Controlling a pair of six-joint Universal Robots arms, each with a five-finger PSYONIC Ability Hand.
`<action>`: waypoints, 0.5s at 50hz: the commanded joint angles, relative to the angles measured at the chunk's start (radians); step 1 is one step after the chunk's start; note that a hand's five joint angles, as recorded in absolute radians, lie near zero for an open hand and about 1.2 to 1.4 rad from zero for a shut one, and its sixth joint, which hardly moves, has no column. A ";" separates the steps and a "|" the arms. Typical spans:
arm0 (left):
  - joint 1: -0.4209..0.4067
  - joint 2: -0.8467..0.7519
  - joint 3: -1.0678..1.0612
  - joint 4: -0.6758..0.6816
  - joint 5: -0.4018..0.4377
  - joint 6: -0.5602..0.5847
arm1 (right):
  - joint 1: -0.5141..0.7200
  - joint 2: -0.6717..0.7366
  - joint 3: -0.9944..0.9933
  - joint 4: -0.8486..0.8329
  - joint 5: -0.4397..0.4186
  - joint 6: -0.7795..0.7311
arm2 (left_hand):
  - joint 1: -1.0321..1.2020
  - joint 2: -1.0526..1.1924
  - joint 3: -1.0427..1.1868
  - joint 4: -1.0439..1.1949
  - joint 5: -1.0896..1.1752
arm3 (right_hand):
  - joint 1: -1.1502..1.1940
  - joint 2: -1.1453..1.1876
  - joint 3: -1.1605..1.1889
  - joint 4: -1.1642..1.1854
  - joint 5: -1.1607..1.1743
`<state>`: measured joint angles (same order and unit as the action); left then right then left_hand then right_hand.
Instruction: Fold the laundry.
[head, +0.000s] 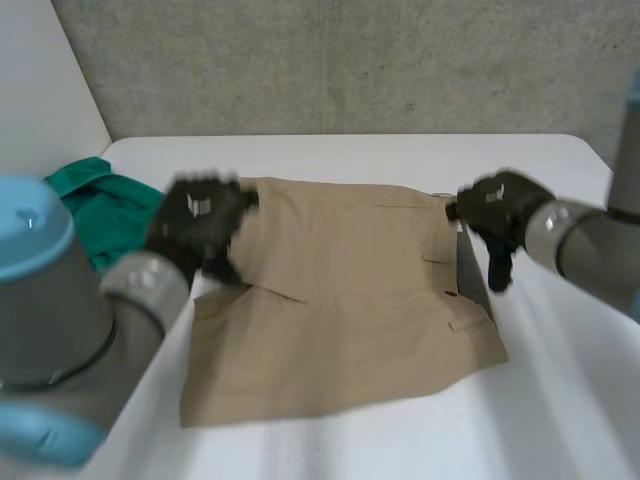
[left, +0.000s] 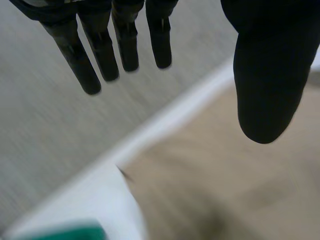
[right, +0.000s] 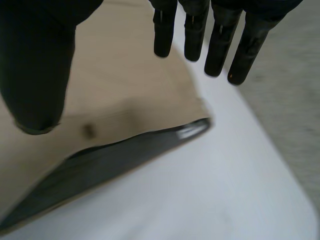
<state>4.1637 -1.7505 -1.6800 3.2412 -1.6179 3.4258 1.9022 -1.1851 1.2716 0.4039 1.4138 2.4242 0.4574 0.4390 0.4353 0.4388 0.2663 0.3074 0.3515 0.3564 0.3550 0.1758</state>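
1. Left wrist view: left hand (left: 267, 75), fingers (left: 102, 55) straight and spread, thumb set well apart from them. Nothing between thumb and fingers; hand holds nothing.
2. Below that hand: a corner of the tan garment (left: 225, 190), lying flat on the white worktop (left: 85, 200). Thumb is over the cloth, fingers reach past the worktop's edge.
3. Just beyond the tan corner, a strip of the green garment (left: 75, 234) shows.
4. Right wrist view: right hand (right: 37, 65), fingers (right: 220, 45) straight, thumb wide apart. Nothing clasped.
5. Under the right hand: another corner of the tan garment, thumb over the cloth, fingertips over its edge and the bare worktop. Contact with the cloth: cannot tell.
6. At this corner the cloth's edge gapes and shows a dark lining (right: 110, 160). A small dark spot sits on the tan cloth near the thumb; too blurred to identify.
7. Head view: tan garment spread flat in the middle of the worktop, roughly rectangular, with seams and a pocket visible towards the right side.
8. Left hand is at the far left corner of the garment, right hand at the far right corner.
9. Green garment lies crumpled at the worktop's left edge, beside the left hand and near the tan one.
10. Behind the worktop: a grey concrete wall (head: 350, 60).
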 joint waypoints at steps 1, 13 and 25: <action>-0.027 0.046 -0.173 -0.195 0.009 -0.013 | -0.061 -0.151 0.304 0.009 -0.174 -0.047 | 0.343 0.361 0.365 0.361 0.359 | 0.344 0.300 0.295 0.296 0.301; -0.005 0.017 -0.277 -0.199 0.070 -0.043 | -0.140 -0.082 0.511 -0.158 -0.289 -0.114 | 0.265 0.283 0.287 0.283 0.281 | 0.471 0.427 0.422 0.423 0.428; 0.041 -0.130 -0.225 -0.026 -0.003 -0.040 | -0.140 -0.008 0.511 -0.382 -0.283 -0.088 | 0.012 0.030 0.034 0.030 0.028 | 0.200 0.156 0.151 0.153 0.157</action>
<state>4.1918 -1.8049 -1.9434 3.1142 -1.5658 3.3840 1.7587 -1.2221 1.7886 0.0985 1.1248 2.3270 0.4676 0.4524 0.4544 0.4406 0.2638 0.4426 0.5122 0.5054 0.5028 0.3344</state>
